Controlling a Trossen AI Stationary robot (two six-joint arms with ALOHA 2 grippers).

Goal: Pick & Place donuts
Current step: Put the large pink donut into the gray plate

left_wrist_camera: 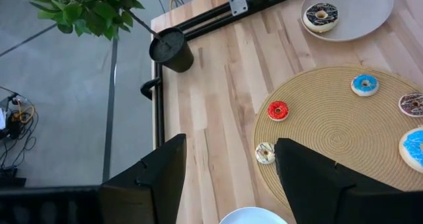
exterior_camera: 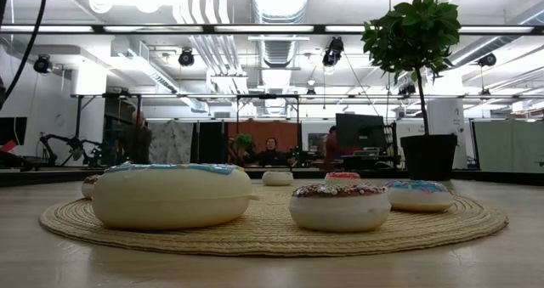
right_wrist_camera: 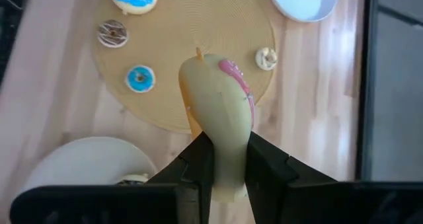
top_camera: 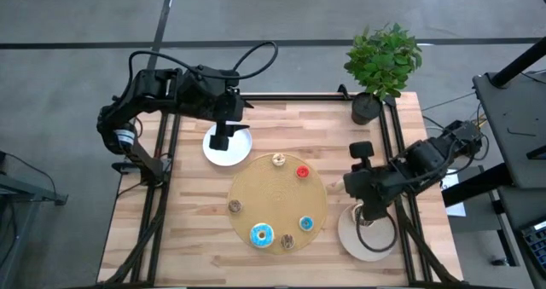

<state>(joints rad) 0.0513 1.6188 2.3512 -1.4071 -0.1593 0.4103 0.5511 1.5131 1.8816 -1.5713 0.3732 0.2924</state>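
Right gripper [right_wrist_camera: 225,168] clamped on a pink-iced cream toy donut [right_wrist_camera: 221,98] held edge-on beside the beige round plate [top_camera: 350,238] (hidden from overhead). Left gripper [left_wrist_camera: 228,178] spread wide, empty, over the white round plate [top_camera: 243,153].

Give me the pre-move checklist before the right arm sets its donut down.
1. Right gripper shut on pink-iced donut: ok.
2. Beige plate under the right gripper: no.
3. Room left on that plate, chocolate donut already there: ok.
4. Left gripper open, waiting over white plate: ok.
5. Other donuts, like the red donut, sit apart on the woven mat: ok.
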